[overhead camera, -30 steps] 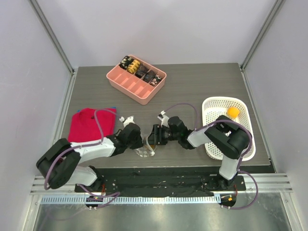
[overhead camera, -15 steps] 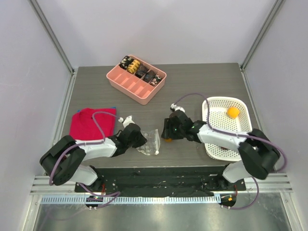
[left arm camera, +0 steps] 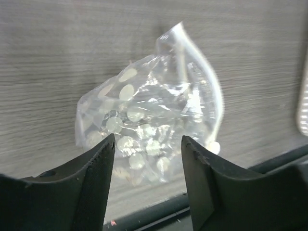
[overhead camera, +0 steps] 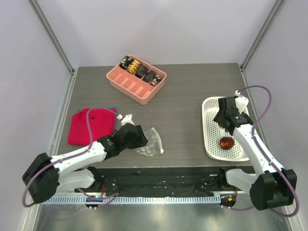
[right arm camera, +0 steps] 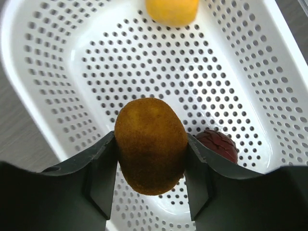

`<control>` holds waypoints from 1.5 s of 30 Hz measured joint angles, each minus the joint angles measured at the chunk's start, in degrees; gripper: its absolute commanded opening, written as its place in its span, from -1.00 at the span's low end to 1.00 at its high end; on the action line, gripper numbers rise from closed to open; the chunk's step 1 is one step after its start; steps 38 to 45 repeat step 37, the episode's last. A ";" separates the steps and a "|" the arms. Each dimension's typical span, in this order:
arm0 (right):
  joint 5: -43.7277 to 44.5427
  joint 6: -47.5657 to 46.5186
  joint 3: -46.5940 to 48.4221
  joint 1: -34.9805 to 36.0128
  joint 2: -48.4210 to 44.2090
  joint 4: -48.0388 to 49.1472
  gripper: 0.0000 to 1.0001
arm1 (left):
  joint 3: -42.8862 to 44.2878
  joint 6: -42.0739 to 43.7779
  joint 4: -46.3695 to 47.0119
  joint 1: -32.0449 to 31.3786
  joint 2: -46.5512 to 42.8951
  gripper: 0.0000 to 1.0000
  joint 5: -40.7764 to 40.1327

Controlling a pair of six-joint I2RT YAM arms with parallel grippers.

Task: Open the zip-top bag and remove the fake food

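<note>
The clear zip-top bag (overhead camera: pixel 152 143) lies crumpled on the table, its white zip strip (left arm camera: pixel 207 101) along its right edge. My left gripper (overhead camera: pixel 140 138) sits just left of it, open; in the left wrist view the bag (left arm camera: pixel 154 120) lies beyond the fingertips, not gripped. My right gripper (overhead camera: pixel 223 118) hangs over the white perforated basket (overhead camera: pixel 205 126), shut on a brown fuzzy oval piece of fake food (right arm camera: pixel 151 144). An orange piece (right arm camera: pixel 172 9) and a dark red piece (right arm camera: pixel 219 144) lie in the basket (right arm camera: pixel 57 96); the top view shows the dark red one (overhead camera: pixel 226 142).
A pink divided tray (overhead camera: pixel 126 82) with dark and yellow-striped pieces stands at the back centre. A red folded cloth (overhead camera: pixel 90 126) lies at the left. A black strip (overhead camera: pixel 159 180) runs along the table's near edge, close below the bag.
My left gripper has opened and let go of the bag, which now lies on the table. My right arm has swung right from the bag to over the basket, carrying the brown piece.
</note>
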 measured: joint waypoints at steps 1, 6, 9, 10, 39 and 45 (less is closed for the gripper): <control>-0.02 0.04 -0.37 -0.96 0.83 -0.17 -0.49 | 1.07 0.96 -2.86 0.00 -2.67 0.18 -0.55; -0.24 0.44 -3.04 -4.26 4.39 -0.31 0.47 | 4.48 3.61 -10.36 0.02 -10.95 0.23 -1.95; -0.94 0.46 -3.34 -4.74 4.76 -0.24 0.99 | 4.50 4.33 -13.49 0.02 -15.34 0.26 -1.90; -1.20 0.50 -3.34 -4.74 4.76 -0.13 0.99 | 4.50 4.39 -14.05 0.02 -16.37 0.28 -1.90; -10.75 3.26 -6.58 24.33 -14.56 9.68 0.99 | 0.63 5.60 -10.34 0.02 -50.23 0.85 -3.98; -10.75 3.26 -6.58 24.33 -14.56 9.68 0.99 | 0.63 5.60 -10.34 0.02 -50.23 0.85 -3.98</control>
